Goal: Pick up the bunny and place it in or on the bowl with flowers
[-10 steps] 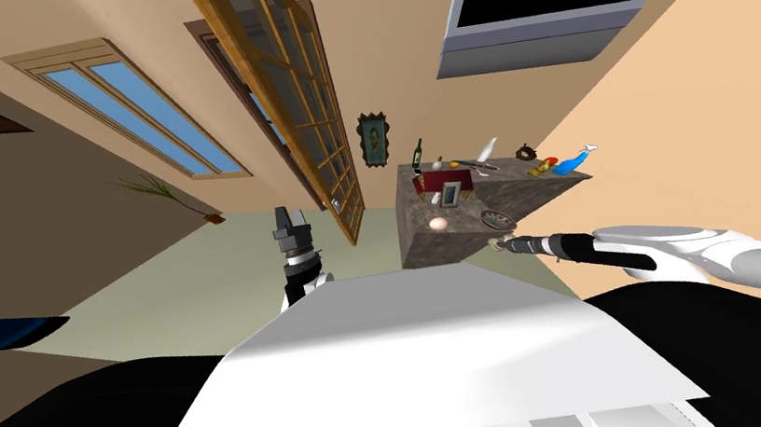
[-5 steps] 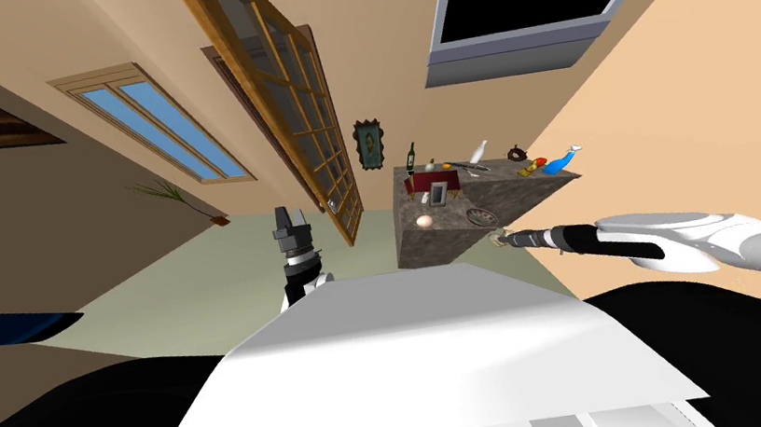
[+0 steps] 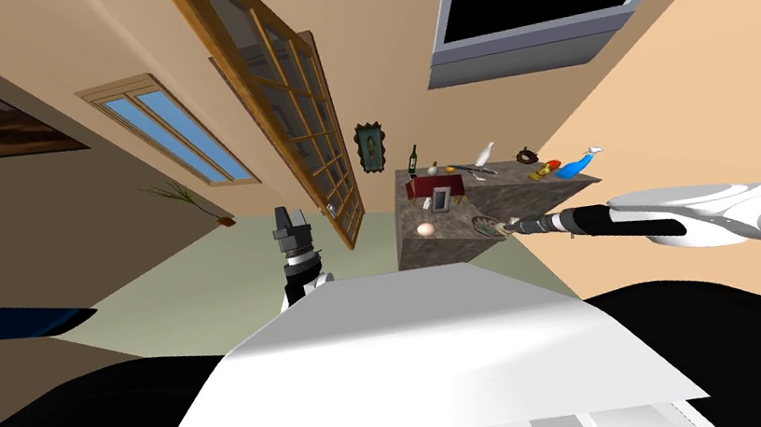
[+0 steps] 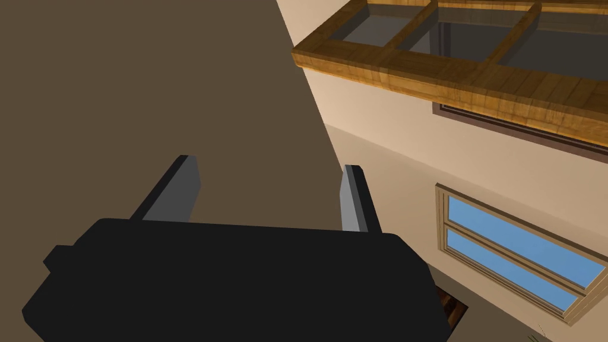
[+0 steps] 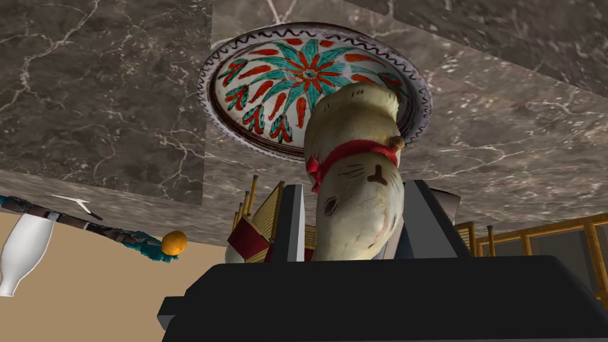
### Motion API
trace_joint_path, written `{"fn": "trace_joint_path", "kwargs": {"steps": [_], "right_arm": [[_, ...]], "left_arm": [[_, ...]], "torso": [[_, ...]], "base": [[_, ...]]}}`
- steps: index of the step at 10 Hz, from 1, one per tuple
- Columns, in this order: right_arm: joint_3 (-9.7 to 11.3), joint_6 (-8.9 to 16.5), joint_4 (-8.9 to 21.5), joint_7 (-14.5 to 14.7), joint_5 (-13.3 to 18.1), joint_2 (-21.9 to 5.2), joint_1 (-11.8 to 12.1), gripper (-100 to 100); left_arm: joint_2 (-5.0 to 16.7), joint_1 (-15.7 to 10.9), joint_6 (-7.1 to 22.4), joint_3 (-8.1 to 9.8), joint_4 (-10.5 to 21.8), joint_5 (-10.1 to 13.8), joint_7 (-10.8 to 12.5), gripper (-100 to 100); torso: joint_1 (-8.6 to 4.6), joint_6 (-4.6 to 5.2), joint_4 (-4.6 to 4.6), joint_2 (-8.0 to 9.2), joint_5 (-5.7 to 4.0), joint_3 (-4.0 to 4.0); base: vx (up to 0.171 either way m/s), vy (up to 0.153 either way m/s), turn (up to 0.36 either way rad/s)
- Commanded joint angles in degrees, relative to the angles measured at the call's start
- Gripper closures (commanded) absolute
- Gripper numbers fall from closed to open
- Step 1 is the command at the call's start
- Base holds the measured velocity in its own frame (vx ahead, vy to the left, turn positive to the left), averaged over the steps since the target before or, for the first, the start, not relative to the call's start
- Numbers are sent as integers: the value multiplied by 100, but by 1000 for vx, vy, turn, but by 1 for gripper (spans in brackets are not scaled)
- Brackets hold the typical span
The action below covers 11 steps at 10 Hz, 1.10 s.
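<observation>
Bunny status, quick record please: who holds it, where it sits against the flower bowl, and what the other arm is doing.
bunny: cream, red ribbon, held by right gripper
right gripper: shut on bunny, pointed at bowl
bowl: flower-painted, on marble counter, just beyond bunny
bunny-bowl contact: cannot tell
left gripper: open, empty, away from counter

Beige walls [image 3: 711, 100]; pale green floor [image 3: 191, 286]; a dark marble table [image 3: 524, 189] near a wood-framed glazed door [image 3: 291, 120]; blue-paned window [image 3: 169, 134] beyond.
</observation>
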Motion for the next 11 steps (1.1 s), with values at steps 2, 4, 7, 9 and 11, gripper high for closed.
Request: {"fn": "trace_joint_path", "kwargs": {"steps": [2, 4, 7, 9, 11], "right_arm": [[18, -188, 167, -17, 116, -199, -178, 100], [-3, -182, 172, 8, 62, -184, -141, -100], [-2, -182, 172, 5, 65, -183, -144, -100], [-2, -182, 172, 5, 65, -183, -144, 0], [-40, -245, 138, -81, 16, -348, -160, -100]], "left_arm": [[0, 0, 0, 0, 0, 0, 0, 0], [-1, -1, 0, -1, 0, 0, 0, 0], [-1, -1, 0, -1, 0, 0, 0, 0], [-1, -1, 0, -1, 0, 0, 0, 0], [-1, -1, 0, 0, 0, 0, 0, 0]], "torso": [[3, 0, -1, -2, 1, -2], [29, 12, 7, 48, 1, 26], [32, 13, 11, 63, 2, 35], [32, 13, 11, 63, 2, 36], [30, 14, 12, 66, 4, 37]], "base": [[82, -41, 41], [0, 0, 0], [0, 0, 0], [0, 0, 0], [-10, -14, -53]]}}
